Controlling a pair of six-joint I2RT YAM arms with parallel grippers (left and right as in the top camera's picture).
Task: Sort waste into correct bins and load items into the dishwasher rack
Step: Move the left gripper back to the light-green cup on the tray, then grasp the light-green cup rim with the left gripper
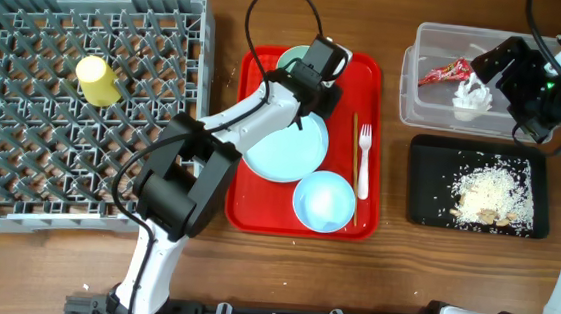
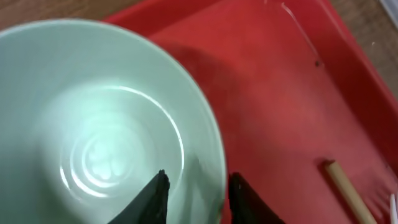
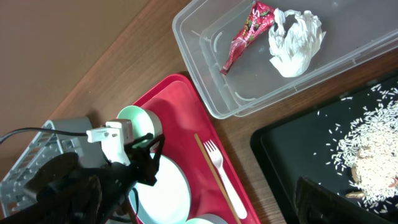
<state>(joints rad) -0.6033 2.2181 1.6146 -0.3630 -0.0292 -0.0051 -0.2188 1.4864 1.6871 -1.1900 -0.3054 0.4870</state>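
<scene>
My left gripper (image 2: 196,177) straddles the rim of the pale green bowl (image 2: 93,124), one finger inside and one outside, closing on it. The bowl (image 1: 293,60) sits at the back of the red serving tray (image 1: 256,210), beside the large pale blue plate (image 1: 286,147), small pale blue bowl (image 1: 324,201) and white fork (image 1: 364,159). The yellow cup (image 1: 96,80) lies in the grey dishwasher rack (image 1: 18,177). My right gripper (image 1: 498,69) hovers open and empty over the clear tub (image 1: 416,97), which holds the red wrapper (image 1: 446,72) and white napkin (image 1: 473,97). Rice scraps (image 1: 493,194) lie in the black tray (image 1: 429,179).
A thin wooden stick (image 1: 353,148) lies on the red tray just left of the fork. The rack fills the left side of the table. A strip of bare wood runs between the red tray and the two bins.
</scene>
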